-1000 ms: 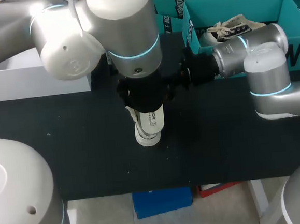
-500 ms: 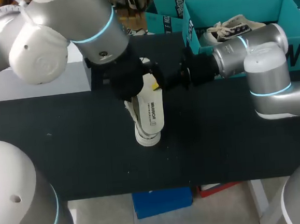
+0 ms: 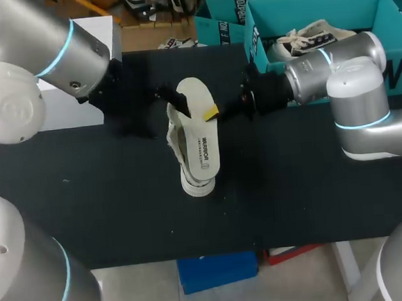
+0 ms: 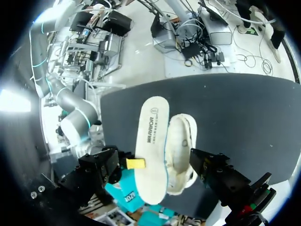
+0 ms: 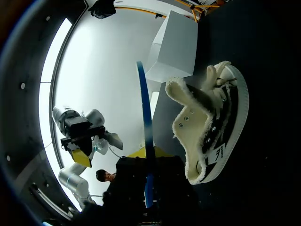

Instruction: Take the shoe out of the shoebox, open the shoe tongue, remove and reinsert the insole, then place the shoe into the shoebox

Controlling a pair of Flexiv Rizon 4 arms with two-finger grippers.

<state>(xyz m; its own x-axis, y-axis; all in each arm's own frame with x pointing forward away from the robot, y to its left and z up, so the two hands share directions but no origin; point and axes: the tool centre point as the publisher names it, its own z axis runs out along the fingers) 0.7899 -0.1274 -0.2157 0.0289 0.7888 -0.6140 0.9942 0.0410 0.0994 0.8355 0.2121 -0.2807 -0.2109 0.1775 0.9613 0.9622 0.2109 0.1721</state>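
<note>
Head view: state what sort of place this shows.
Probably a robotics lab bench. A left arm and a right arm reach over a black table, which bears a shoe, its insole and a teal shoebox.

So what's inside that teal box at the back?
A black-and-cream shoe lies in the teal shoebox. The right arm covers the near part, so the rest is hidden.

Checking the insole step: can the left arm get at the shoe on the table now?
Probably yes: the shoe lies on open table near the left arm, nothing between; the right hand grips the insole from the other side.
</note>
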